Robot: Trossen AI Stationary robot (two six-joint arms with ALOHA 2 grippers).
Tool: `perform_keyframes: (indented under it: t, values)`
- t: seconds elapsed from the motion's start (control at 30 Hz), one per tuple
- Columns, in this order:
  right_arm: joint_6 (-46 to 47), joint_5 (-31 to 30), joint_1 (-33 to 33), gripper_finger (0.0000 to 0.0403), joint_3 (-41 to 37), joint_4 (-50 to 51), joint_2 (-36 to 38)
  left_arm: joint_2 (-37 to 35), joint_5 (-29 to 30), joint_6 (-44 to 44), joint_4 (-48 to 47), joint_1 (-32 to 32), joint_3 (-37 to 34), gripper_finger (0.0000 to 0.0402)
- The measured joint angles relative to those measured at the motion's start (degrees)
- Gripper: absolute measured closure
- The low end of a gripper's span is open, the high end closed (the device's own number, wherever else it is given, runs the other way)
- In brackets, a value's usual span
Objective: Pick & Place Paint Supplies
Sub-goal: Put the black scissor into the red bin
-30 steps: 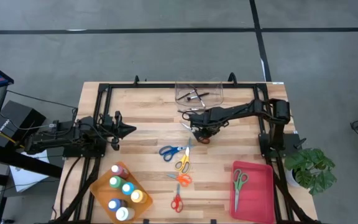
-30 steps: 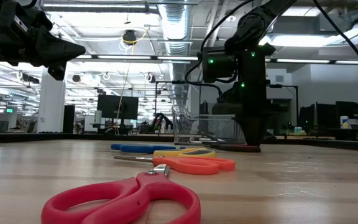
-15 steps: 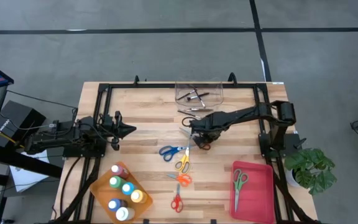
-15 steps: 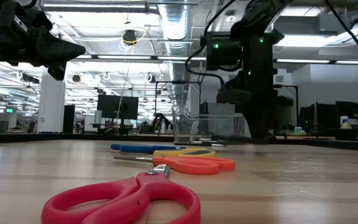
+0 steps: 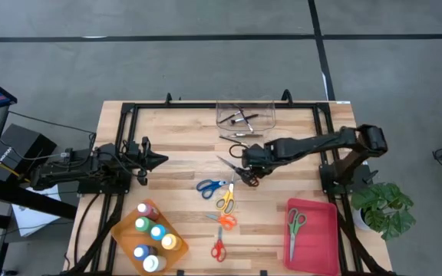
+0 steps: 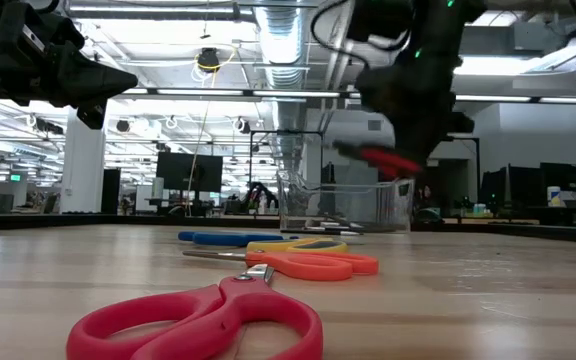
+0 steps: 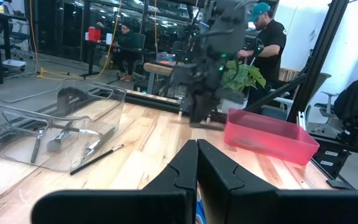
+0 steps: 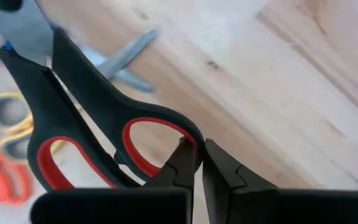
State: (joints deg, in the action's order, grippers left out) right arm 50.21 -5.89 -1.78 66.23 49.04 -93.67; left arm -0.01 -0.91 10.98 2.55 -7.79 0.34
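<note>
From above, the right arm stretches across the wooden desk [image 5: 183, 130], its right pincer [image 5: 249, 170] clamped on black-and-red scissors [image 5: 236, 169] near the desk's middle. Level with the desk, those scissors hang in the air, tilted. The right wrist view shows smooth plastic loops pinched between the fingers [image 8: 182, 163]; the left pincer [image 5: 158, 159], closed, waits at the left.

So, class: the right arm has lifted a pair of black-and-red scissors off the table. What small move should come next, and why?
Probably lower them back onto the table. The right tool is shut on the black-and-red scissors, which hang clear of the table. The left tool waits, shut.
</note>
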Motion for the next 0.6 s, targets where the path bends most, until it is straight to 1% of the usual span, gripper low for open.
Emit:
perform_keyframes:
  t: [0.37, 0.47, 0.6]
  values:
    - [1.6, -0.2, -6.1, 0.0398, 0.0, 0.7, 7.1, 0.0, 0.0, 0.0, 0.0, 0.0, 0.0, 0.0402]
    - [2.4, -0.3, -7.3, 0.0399, 0.0, 1.0, 8.2, 0.0, 0.0, 0.0, 0.0, 0.0, 0.0, 0.0402]
    - [3.0, -2.3, -7.5, 0.0400, 0.0, 3.1, 8.3, 0.0, 0.0, 0.0, 0.0, 0.0, 0.0, 0.0401]
